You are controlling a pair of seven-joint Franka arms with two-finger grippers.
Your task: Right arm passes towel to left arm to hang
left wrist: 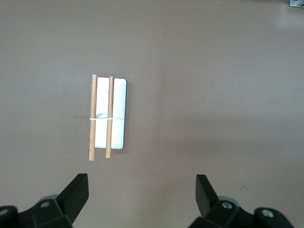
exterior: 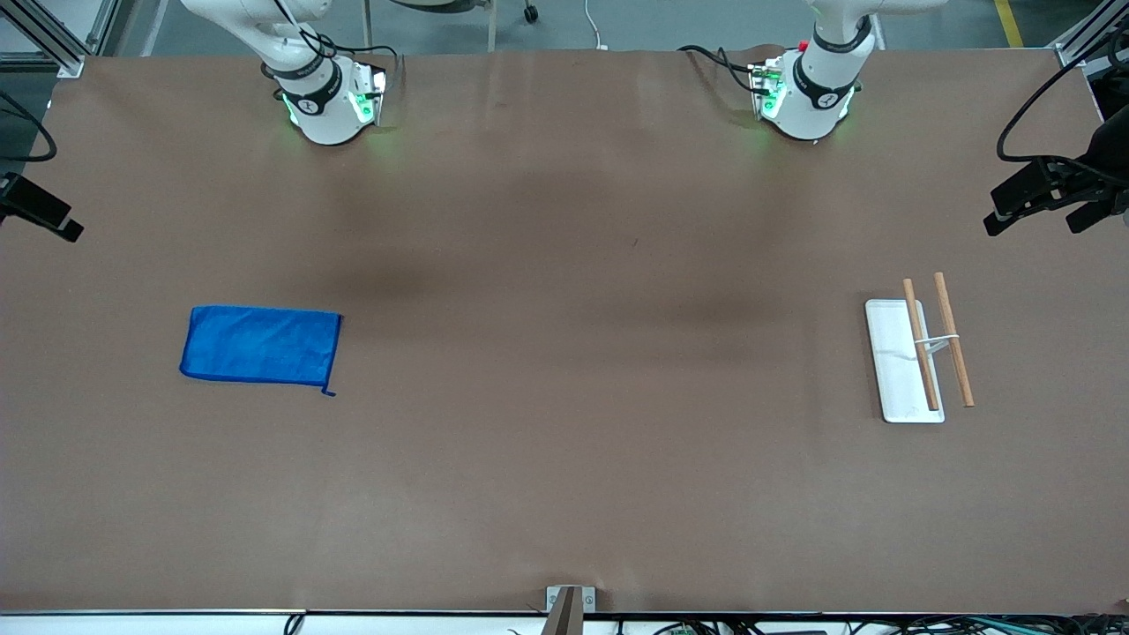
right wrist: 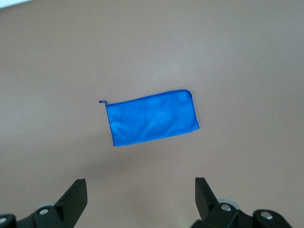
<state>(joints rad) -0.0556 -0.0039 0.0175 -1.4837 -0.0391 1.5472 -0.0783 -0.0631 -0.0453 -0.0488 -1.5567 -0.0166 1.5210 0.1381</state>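
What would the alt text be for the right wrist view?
A bright blue towel lies flat on a brown table, seen from high above. The right gripper hangs over it, its two black fingers spread wide and holding nothing.

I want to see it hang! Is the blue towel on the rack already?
No, the towel lies flat on the table, away from the rack.

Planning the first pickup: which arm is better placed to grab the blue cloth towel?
Right. The flat blue cloth towel lies toward the right arm's end of the table, under the open right gripper. The open left gripper hangs over the white rack tray with wooden rods.
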